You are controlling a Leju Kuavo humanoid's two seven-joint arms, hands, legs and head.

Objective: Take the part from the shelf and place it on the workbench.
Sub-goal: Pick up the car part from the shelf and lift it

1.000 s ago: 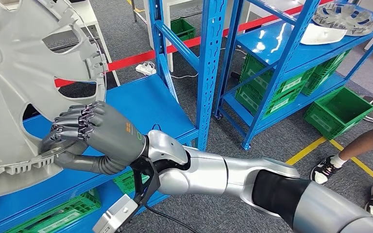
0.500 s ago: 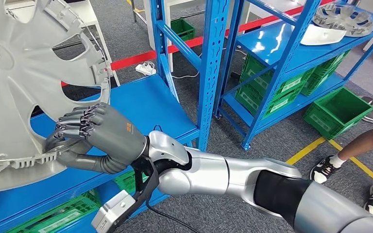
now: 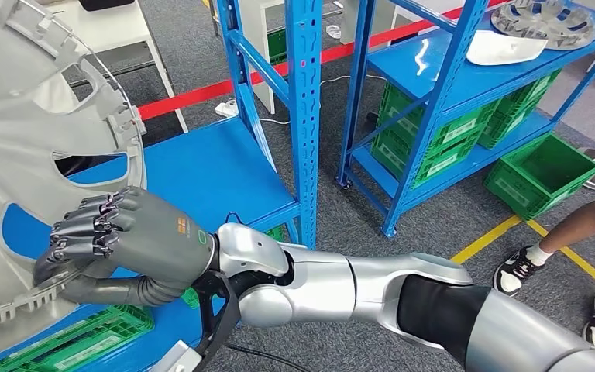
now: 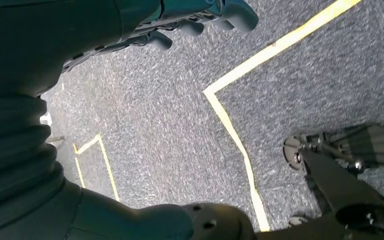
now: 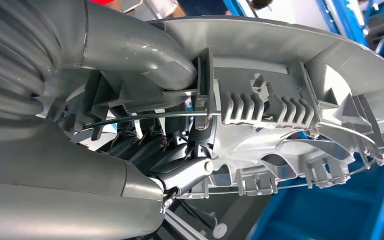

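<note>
- One large grey part (image 3: 23, 155), a wheel cover, was in the head view at the far left, lifted and tilted over the near blue shelf (image 3: 209, 167).
- One more cover (image 3: 542, 19) lay on the top level of the far rack (image 3: 449, 70), with one white piece (image 3: 503, 48) beside it.
- Several green crates (image 3: 434, 136) stood on the far rack's lower levels; their contents could not be made out. One further crate (image 3: 546, 174) sat on the floor beside the rack, appearing empty. Another crate (image 3: 70, 345) sat under the near shelf.
- The right hand (image 3: 120, 248) gripped the part at its lower rim, fingers (image 3: 85, 232) over the face and thumb beneath. The right wrist view showed the thumb (image 5: 145, 50) pressed on the ribbed rim of the part (image 5: 290, 100), with the fingers curled inside.
- The left hand (image 4: 80, 55) hung over the carpeted floor (image 4: 180, 125), which carried yellow tape lines (image 4: 235, 135); whether its fingers were apart or together could not be told.
- One person's leg and shoes (image 3: 558, 256) stood at the right edge.
</note>
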